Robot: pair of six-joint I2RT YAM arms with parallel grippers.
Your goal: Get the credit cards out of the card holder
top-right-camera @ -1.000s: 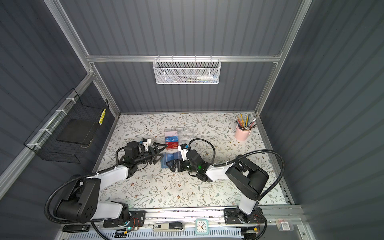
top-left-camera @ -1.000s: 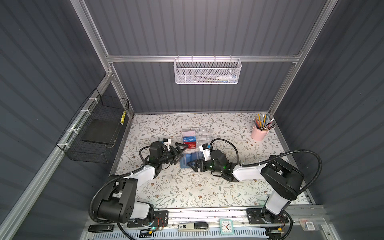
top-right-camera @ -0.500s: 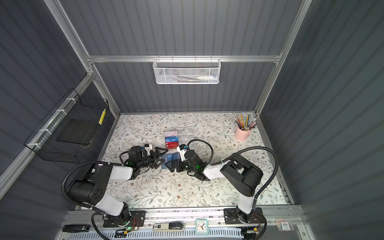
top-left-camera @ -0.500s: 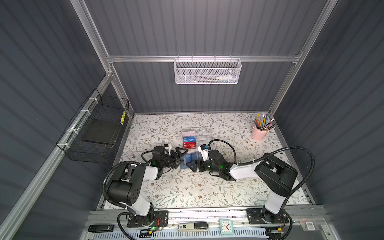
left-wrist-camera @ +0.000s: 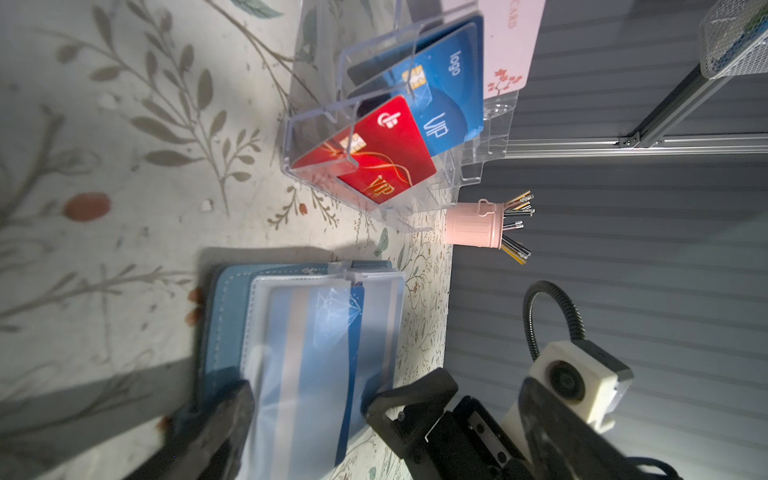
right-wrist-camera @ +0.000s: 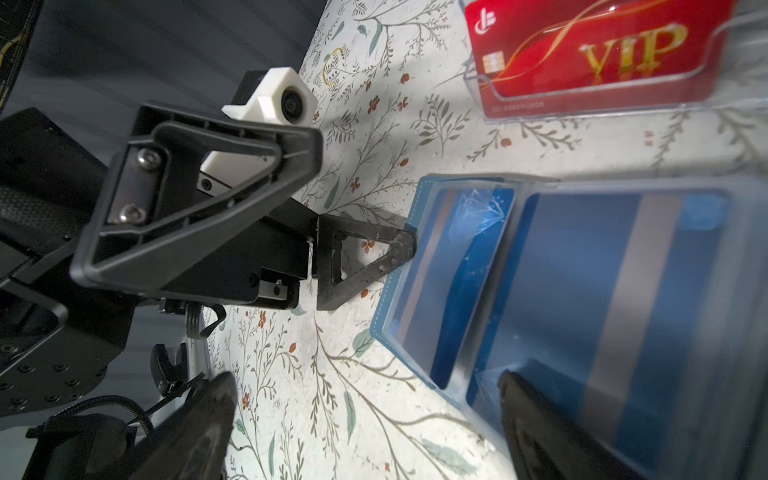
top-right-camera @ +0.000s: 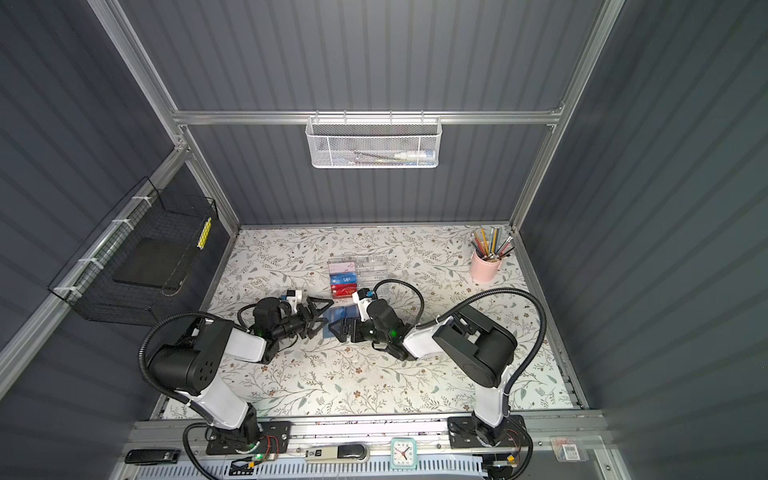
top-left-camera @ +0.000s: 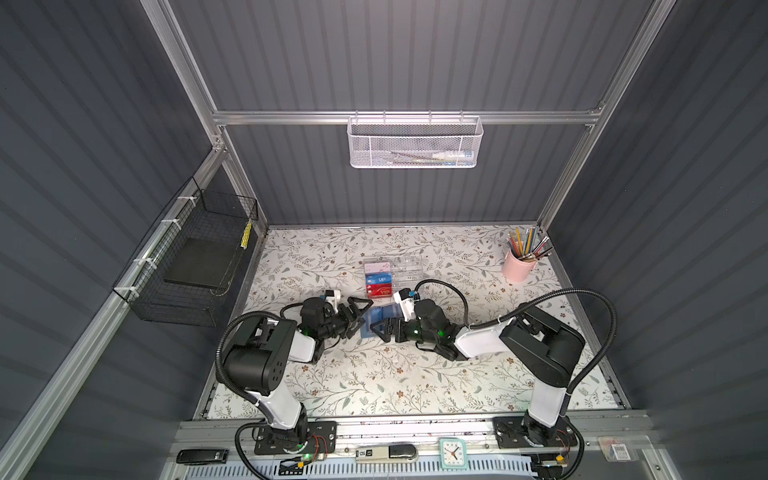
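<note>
Looks like the card holder (top-left-camera: 380,316) lies open at 6 o'clock from the acrylic box (top-left-camera: 409,266), left gripper (top-left-camera: 360,316) and right gripper (top-left-camera: 384,325) both gaping empty, so I'd pin its cover and slide the credit cards (right-wrist-camera: 582,282) out flat.

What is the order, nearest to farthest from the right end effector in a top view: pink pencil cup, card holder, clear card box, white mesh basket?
From the right end effector:
1. card holder, right at its fingertips, in the middle.
2. clear card box, just behind the holder.
3. pink pencil cup, in the far right corner.
4. white mesh basket, hung high at the back.
</note>
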